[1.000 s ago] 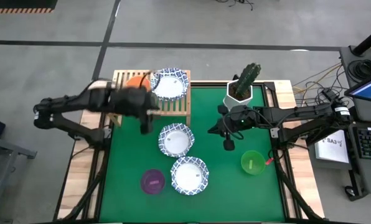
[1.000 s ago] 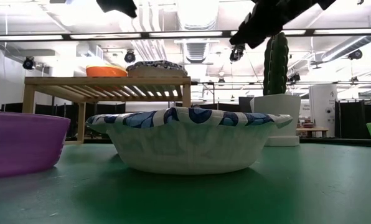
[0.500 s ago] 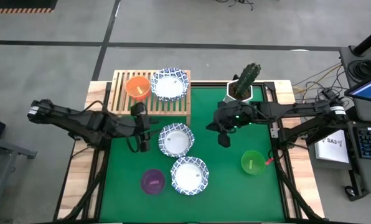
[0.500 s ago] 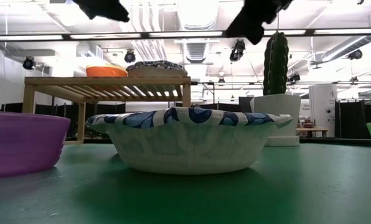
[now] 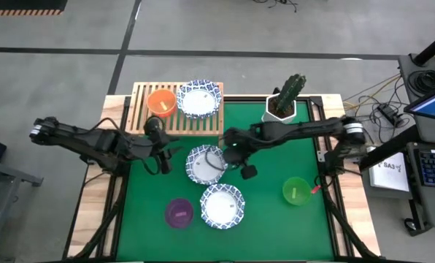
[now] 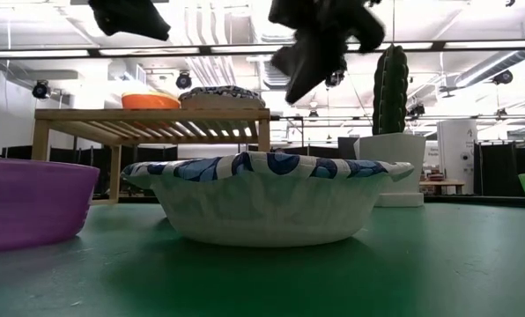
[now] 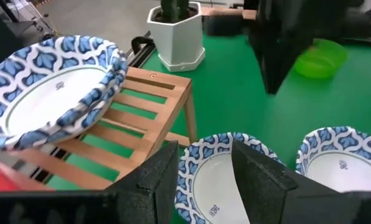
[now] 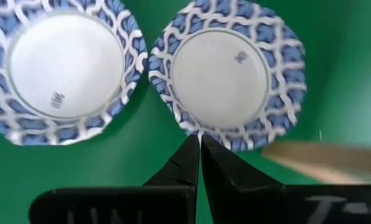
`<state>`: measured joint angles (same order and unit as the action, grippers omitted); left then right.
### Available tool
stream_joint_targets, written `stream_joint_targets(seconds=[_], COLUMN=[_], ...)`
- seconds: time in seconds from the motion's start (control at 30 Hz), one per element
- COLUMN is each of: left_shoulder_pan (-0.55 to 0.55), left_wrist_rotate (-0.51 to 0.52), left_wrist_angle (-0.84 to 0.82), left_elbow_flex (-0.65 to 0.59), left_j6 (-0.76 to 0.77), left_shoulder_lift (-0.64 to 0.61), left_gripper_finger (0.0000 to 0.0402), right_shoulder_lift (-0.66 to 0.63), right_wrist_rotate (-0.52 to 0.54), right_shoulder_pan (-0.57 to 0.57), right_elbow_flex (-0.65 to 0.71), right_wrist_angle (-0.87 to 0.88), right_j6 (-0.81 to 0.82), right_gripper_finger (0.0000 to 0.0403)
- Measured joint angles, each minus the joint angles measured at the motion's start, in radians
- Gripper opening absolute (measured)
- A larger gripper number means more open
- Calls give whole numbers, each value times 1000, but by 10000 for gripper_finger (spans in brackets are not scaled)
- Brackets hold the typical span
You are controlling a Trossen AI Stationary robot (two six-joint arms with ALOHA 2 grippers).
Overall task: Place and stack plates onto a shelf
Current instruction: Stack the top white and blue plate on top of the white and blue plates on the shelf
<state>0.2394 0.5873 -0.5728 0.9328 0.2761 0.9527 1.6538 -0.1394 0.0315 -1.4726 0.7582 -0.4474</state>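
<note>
Two blue-and-white rimmed plates rest on their bases on the green table: a middle one point(image 5: 205, 164) point(image 8: 235, 74) and a near one point(image 5: 222, 206) point(image 8: 64, 65) point(image 6: 262, 202). A third plate point(image 5: 199, 98) point(image 7: 48, 93) and an orange dish point(image 5: 161, 102) sit on the slatted shelf point(image 5: 148, 120) point(image 6: 148, 114). My left gripper point(image 5: 166, 161) point(image 7: 204, 165) is open, just left of the middle plate, whose rim shows between its fingers. My right gripper point(image 5: 248, 172) point(image 8: 200, 149) is shut and hovers over that plate's right rim, above plate height in the low view point(image 6: 302, 84).
A purple dish point(image 5: 179, 213) lies near the near-left edge and a green dish point(image 5: 296, 191) at the right. The white pot with a cactus point(image 5: 287, 98) stands at the far edge, right of the shelf. The shelf's near strip has bare slats.
My left gripper has drawn back from the shelf toward the near edge and come down beside the middle plate's left rim, and the orange dish now shows in full on the shelf. My right gripper has moved toward the table's left and down, to the middle plate's right rim.
</note>
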Motion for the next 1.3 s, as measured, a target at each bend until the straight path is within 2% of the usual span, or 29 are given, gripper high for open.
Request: stream_joint_targets(seconds=[0.1, 0.23, 0.53, 0.67, 1.07, 1.3], left_shoulder_pan=[3, 7, 9, 9, 9, 9], left_wrist_rotate=[5, 7, 35, 78, 87, 138], left_wrist_angle=[-24, -44, -45, -46, -64, -67], left_elbow_flex=[-11, -15, -16, -16, -16, -16], left_j6=[36, 78, 80, 67, 35, 28], left_shoulder_lift=[-32, -57, -52, -52, -66, -88], left_gripper_finger=[133, 132, 132, 132, 132, 132], right_shoulder_lift=[73, 134, 183, 219, 336, 360], right_wrist_rotate=[0, 0, 1, 1, 0, 0], right_shoulder_pan=[1, 2, -6, -19, -29, -26], right_elbow_flex=[-42, -90, -125, -125, -125, -124], right_wrist_angle=[1, 7, 31, 42, 34, -6], right_j6=[-92, -122, -154, -175, -183, -178], right_gripper_finger=[9, 20, 108, 130, 106, 65])
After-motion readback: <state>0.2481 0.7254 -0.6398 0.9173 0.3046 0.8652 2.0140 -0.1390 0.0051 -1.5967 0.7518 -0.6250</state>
